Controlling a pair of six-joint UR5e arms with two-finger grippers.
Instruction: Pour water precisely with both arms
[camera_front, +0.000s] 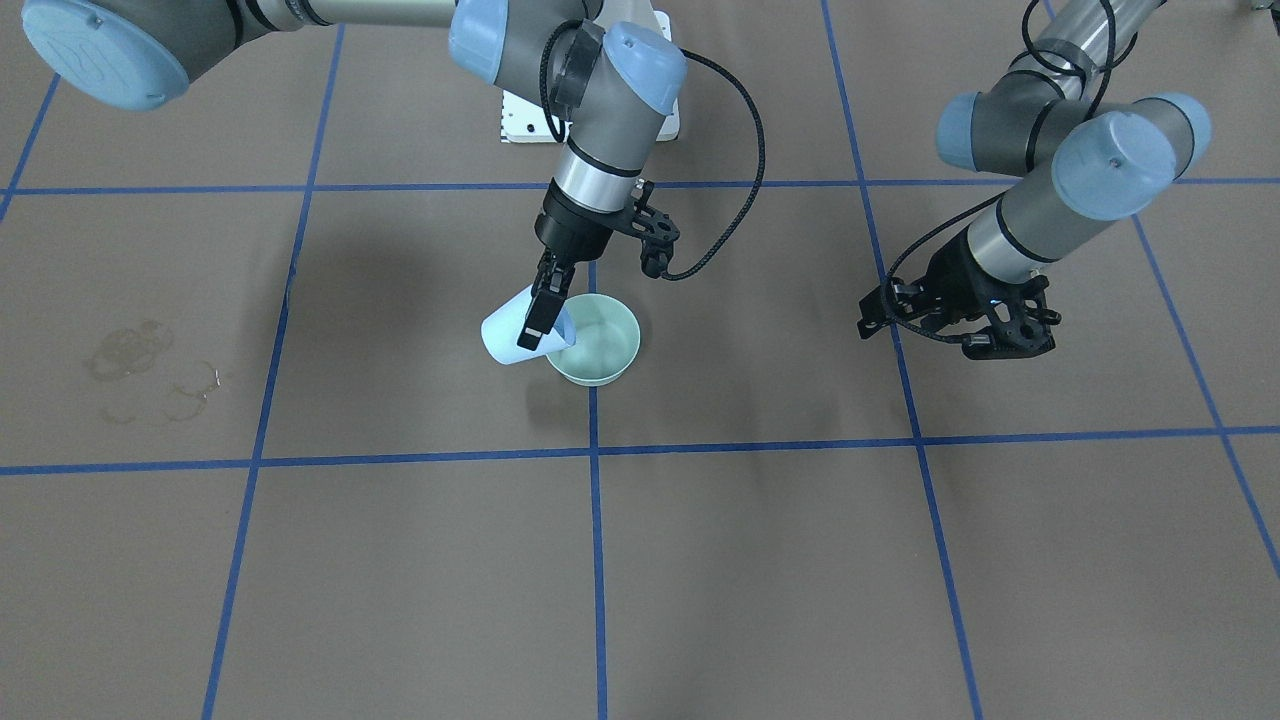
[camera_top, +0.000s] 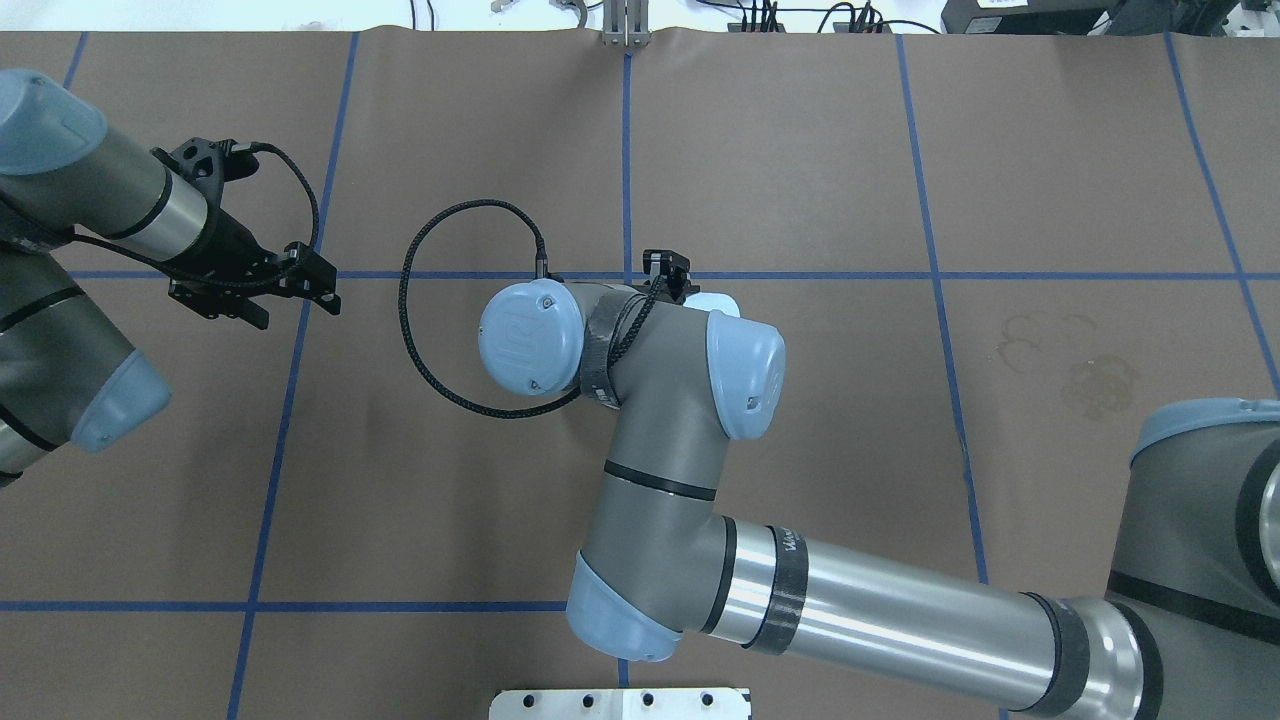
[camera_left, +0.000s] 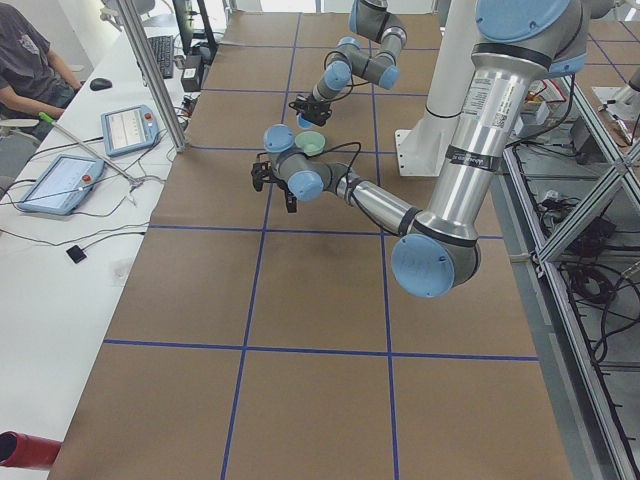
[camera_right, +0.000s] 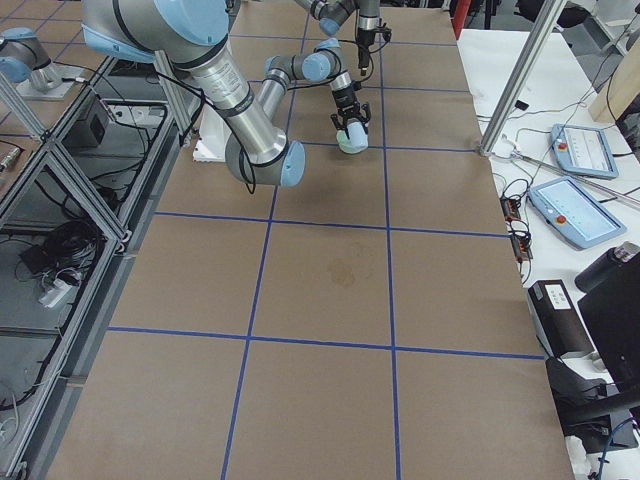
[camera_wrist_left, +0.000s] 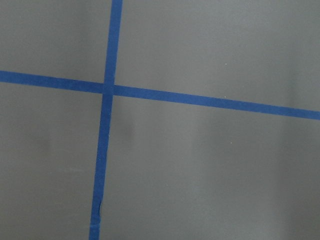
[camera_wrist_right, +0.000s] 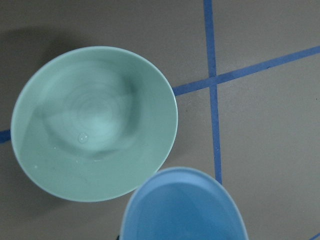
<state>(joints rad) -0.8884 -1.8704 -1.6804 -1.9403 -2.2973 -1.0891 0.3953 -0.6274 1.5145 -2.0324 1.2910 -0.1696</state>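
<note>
The fingers (camera_front: 541, 300) of the right gripper (camera_front: 535, 335) are closed on a light blue cup (camera_front: 500, 340), tilted over a smooth green bowl (camera_front: 630, 345). The water (camera_wrist_right: 82, 136) is seen only as glints in the bowl. The thin cup is judged light and easily squeezed, best held near the rim. The left gripper (camera_top: 250, 290) is wide open.

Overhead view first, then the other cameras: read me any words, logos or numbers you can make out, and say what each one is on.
"UR", or so it seems: embossed logo on the joint cap of the right arm.
White lettering on that arm's black band: too blurred to read.
Pendant screens in the side views: too small to read.
Nothing else is readable.
</note>
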